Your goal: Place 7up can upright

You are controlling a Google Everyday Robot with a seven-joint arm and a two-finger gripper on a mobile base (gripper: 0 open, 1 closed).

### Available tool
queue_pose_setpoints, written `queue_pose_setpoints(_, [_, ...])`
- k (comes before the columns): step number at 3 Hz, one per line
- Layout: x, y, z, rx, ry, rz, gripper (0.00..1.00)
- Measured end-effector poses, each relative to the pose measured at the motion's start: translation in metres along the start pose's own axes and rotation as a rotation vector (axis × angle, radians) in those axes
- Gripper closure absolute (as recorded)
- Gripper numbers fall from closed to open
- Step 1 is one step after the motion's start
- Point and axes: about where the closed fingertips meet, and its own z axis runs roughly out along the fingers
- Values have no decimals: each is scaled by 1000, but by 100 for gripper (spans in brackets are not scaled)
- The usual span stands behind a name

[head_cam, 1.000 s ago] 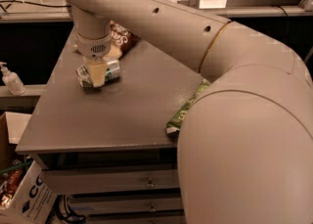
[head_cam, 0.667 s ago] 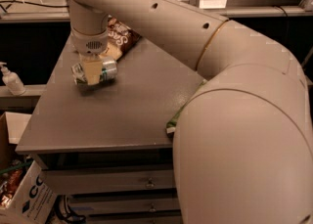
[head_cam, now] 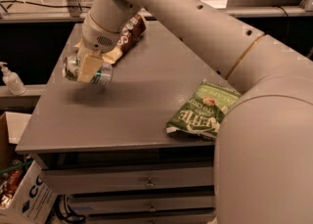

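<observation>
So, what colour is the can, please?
Silver and green, camera view; the gripper holds the 7up can over the table.

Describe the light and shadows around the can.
Camera view: warm, dim light; the gripper, shut on the sideways can, throws a soft shadow on the table just below it. Camera view: a pale sheen runs along the arm; the background behind the table is dark.

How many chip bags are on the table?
2. A green chip bag lies at the table's right front; a brown chip bag at the back, partly behind the gripper, which holds the 7up can over the left side. The arm may hide more.
</observation>
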Motion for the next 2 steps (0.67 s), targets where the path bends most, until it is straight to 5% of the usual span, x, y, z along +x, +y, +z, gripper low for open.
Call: queue_pose_setpoints(2, [-35, 17, -29, 48, -536, 121, 100])
